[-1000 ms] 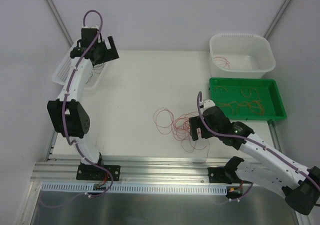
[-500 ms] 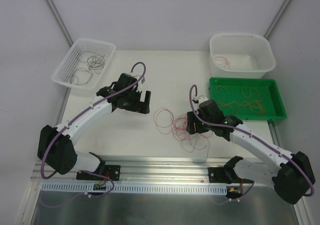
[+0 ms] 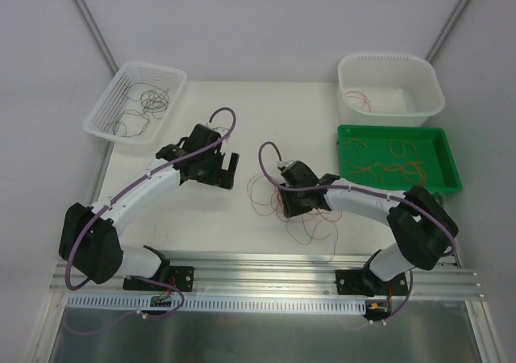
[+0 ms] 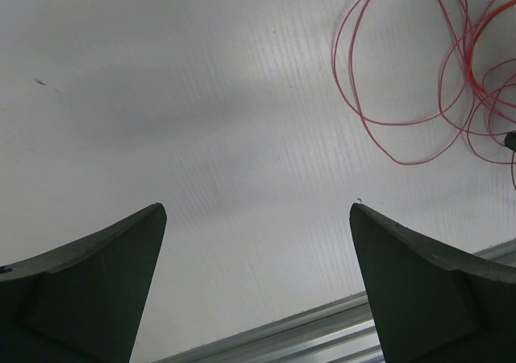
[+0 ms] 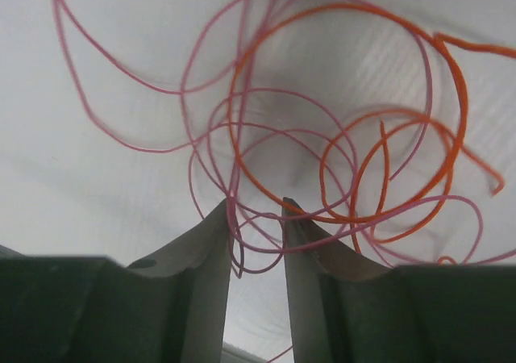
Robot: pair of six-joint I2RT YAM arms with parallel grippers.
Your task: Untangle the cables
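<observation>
- Right gripper [image 5: 256, 210]: jaws stand a narrow slit apart, tips low over the table [image 3: 242, 121]. Pink strands of the cables [image 5: 322, 161] run into the slit, and none is visibly pinched.
- Right arm: reaches leftward, low across the table, forearm nearly level, wrist set over the tangle.
- Cables: loose red, pink and orange loops at the table's centre front, under and around the right gripper.
- Left gripper [image 4: 256, 210]: jaws wide apart, holding nothing, above bare table just left of the tangle.
- Left arm: stretched forward and rightward.
- Periphery: mesh basket [image 3: 93, 121] far left; white tub [image 3: 391, 114] and green tray [image 3: 403, 187] far right.
</observation>
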